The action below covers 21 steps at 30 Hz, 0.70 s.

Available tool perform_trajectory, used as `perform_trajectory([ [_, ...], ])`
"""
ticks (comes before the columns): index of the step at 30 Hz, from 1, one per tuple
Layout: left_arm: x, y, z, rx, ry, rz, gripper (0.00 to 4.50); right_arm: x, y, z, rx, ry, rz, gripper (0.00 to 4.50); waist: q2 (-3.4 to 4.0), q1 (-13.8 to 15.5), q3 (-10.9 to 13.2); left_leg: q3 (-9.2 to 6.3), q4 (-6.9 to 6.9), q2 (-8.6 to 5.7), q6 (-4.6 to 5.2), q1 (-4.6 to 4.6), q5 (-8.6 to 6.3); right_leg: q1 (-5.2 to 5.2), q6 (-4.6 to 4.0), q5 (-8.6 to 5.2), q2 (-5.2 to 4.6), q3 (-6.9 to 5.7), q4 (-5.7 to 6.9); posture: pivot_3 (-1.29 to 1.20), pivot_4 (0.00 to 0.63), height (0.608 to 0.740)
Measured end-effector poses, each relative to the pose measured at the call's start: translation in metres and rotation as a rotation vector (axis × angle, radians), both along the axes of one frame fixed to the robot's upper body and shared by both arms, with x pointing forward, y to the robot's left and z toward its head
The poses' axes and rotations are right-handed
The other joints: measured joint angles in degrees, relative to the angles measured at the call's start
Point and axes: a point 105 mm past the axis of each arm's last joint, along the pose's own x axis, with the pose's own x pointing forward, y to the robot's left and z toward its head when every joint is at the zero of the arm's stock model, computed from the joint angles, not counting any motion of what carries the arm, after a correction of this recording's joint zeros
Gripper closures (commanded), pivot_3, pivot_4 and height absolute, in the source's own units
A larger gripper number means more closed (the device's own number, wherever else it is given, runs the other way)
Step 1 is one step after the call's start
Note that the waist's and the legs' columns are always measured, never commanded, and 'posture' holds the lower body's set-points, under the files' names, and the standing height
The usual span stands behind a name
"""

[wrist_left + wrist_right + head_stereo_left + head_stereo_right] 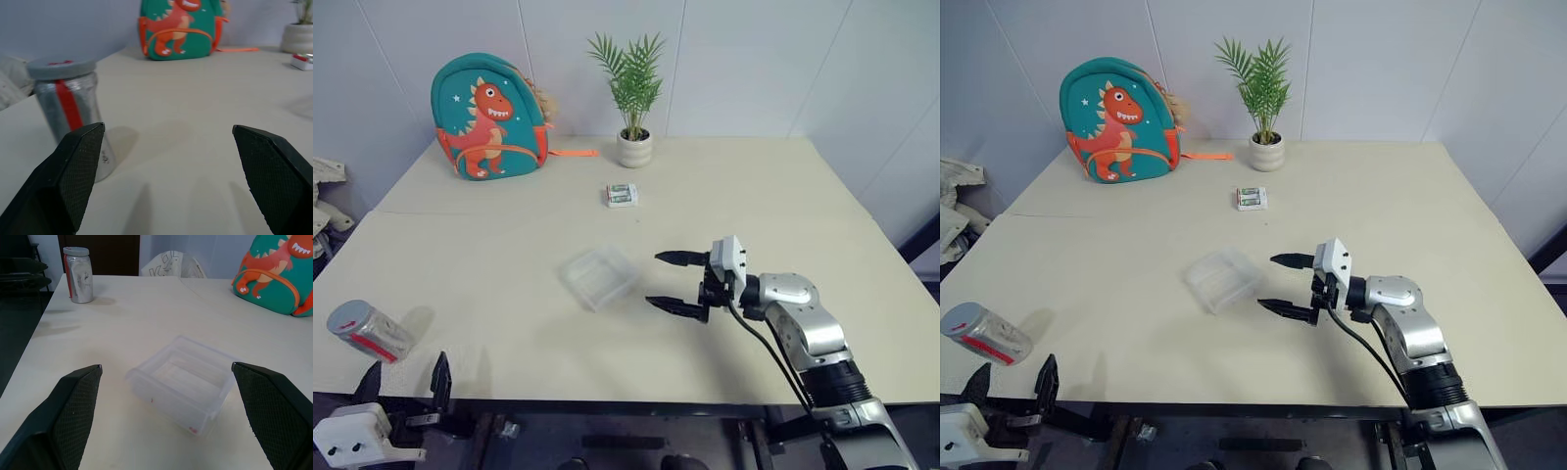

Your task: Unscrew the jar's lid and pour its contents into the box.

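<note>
Left gripper (403, 377), jaws wide and empty, should close around the jar (369, 331) below its lid (61, 67), while the right gripper (679, 283) waits wide-open at the box's (598, 277) 3 o'clock.

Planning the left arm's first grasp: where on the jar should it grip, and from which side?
Grip the jar around its cylindrical body below the lid, coming in level from the table's near edge. It stands upright near that edge, lid on top, with the open left gripper close by.

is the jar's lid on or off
On: the grey lid sits atop the upright jar.
</note>
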Motion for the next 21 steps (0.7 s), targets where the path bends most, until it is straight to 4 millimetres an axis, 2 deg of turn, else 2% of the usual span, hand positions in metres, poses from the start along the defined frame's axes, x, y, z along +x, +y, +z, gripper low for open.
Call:
perform_trajectory([
  [3,-0.001,0.008,0.002,-0.014,-0.018,0.074,0.04,0.000,0.002,0.004,-0.003,-0.012,0.015,0.00,0.00,0.0,0.0,0.02,0.07,0.14,-0.06,0.00,-0.04,0.00,0.27,0.16,0.14,0.03,0.00,0.00,0.150,0.740],
  [13,-0.004,0.040,0.016,-0.057,-0.101,0.320,0.04,-0.002,0.002,0.003,-0.014,0.005,0.040,0.00,0.00,0.0,0.0,0.15,0.27,0.43,-0.16,0.00,-0.13,-0.01,0.17,0.24,0.41,0.09,0.00,0.00,0.150,0.740],
  [17,0.005,0.047,0.022,-0.087,-0.137,0.362,0.04,-0.002,0.002,0.003,-0.014,0.006,0.039,0.00,0.00,0.0,0.0,0.23,0.34,0.42,-0.15,0.00,-0.13,-0.01,0.28,0.36,0.42,0.18,0.00,0.00,0.150,0.740],
  [21,0.013,0.060,0.020,-0.086,-0.114,0.387,0.04,-0.002,0.002,0.003,-0.014,0.006,0.039,0.00,0.00,-0.2,0.0,0.37,0.34,0.48,-0.14,0.07,-0.14,-0.02,0.33,0.43,0.50,0.33,0.01,0.00,0.150,0.740],
])
